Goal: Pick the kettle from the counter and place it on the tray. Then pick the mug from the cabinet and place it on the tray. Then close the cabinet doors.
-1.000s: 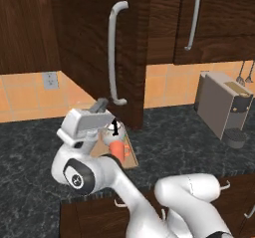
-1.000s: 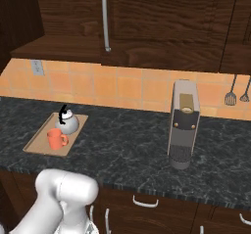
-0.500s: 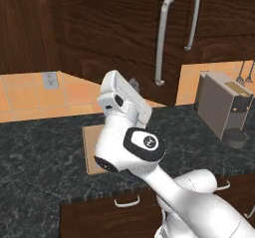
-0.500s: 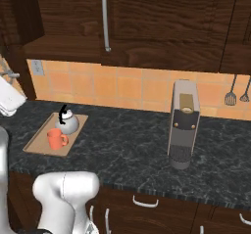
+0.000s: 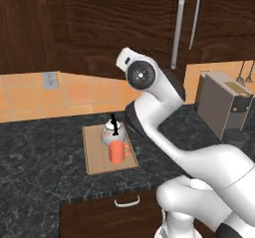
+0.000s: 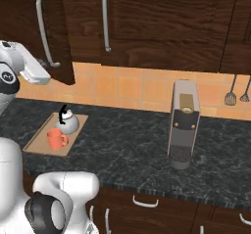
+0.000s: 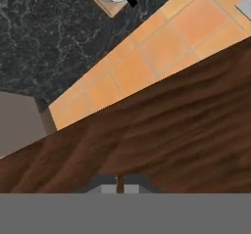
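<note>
Cabinet door (image 6: 59, 32) faced by raised arm; end effector (image 7: 120, 184) clenched, empty

You are looking at evenly lit rendered pictures with no single lamp showing: the orange tiled wall (image 6: 132, 88) is coming out bright while the cabinet doors (image 5: 124, 28) are staying dark, their grain still readable. Faint highlights are lying along the bar handles (image 6: 105, 20) and on the arm's white shell (image 5: 204, 162), and the counter (image 6: 127, 145) is showing only soft, weak shadows under the tray (image 5: 94, 155). Nothing is blurring or bending at the edges, though the hand view is looking coarse and blocky across the wood.
</note>
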### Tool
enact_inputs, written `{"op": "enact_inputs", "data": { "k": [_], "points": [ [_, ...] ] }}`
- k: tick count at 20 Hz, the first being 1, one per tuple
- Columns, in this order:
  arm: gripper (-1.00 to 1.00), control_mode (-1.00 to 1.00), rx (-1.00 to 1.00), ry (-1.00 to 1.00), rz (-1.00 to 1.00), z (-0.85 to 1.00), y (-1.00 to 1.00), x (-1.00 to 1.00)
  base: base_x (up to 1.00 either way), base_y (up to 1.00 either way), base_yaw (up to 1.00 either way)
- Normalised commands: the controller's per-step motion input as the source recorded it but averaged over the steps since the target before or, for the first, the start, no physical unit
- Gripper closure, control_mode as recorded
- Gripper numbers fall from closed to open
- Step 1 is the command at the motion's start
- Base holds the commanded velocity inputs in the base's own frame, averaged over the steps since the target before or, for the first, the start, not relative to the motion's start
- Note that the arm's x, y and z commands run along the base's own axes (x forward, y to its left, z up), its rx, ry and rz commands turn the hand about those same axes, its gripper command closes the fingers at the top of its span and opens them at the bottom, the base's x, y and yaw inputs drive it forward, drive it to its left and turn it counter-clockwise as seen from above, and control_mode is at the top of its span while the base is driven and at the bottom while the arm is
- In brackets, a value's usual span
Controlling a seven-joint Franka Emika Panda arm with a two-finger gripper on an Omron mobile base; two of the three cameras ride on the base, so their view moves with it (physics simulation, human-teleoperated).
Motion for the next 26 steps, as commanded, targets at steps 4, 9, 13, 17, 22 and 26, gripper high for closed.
{"op": "enact_inputs", "data": {
  "k": [4, 9, 13, 17, 22, 26],
  "points": [
    [1.00, -1.00, 0.00, 0.14, 0.01, 0.00, -0.18, 1.00, 0.00, 0.00, 0.00],
    [1.00, -1.00, 0.00, -0.12, 0.16, -0.28, -0.63, 0.92, 0.00, 0.00, 0.00],
    [1.00, -1.00, 0.00, -0.19, 0.20, -0.24, -0.51, 0.96, 0.00, 0.00, 0.00],
    [1.00, -1.00, 0.00, -0.06, 0.16, -0.07, -0.34, 0.89, 0.00, 0.00, 0.00],
    [1.00, -1.00, 0.00, 0.00, 0.12, -0.02, -0.21, 0.87, 0.00, 0.00, 0.00],
    [1.00, -1.00, -0.01, 0.00, 0.06, -0.03, -0.16, 0.64, 0.00, 0.00, 0.00]
  ]
}}
